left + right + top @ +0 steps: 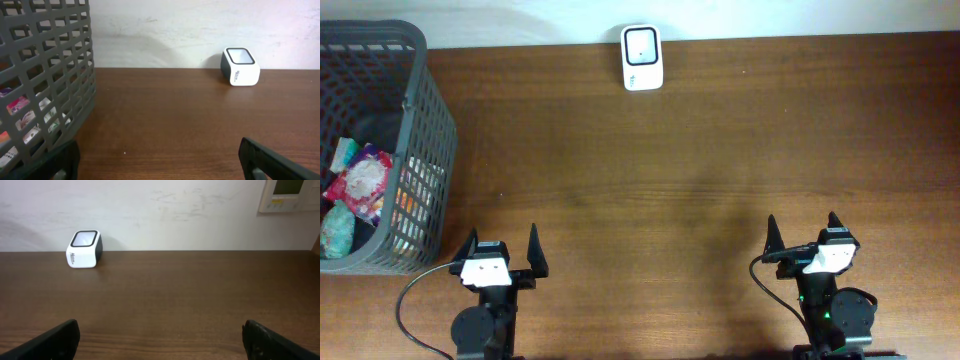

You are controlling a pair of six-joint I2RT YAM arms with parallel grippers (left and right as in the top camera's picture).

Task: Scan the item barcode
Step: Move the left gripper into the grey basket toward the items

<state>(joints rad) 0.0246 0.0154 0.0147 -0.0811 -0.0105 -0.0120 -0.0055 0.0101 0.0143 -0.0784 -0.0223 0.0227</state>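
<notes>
basket (430, 150) — grey grid; scanner (642, 58) — white, black; table (670, 180) — brown woodgrain

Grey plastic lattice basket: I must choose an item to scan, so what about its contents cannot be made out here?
Overhead: the grey plastic lattice basket runs off the left edge; its far part is unseen.
Overhead: the pink-and-white packet and green packet are too small to show any barcode.
Left wrist: the basket wall hides the packets; only slivers show through its holes.
Right wrist: the basket lies outside the frame.
</notes>
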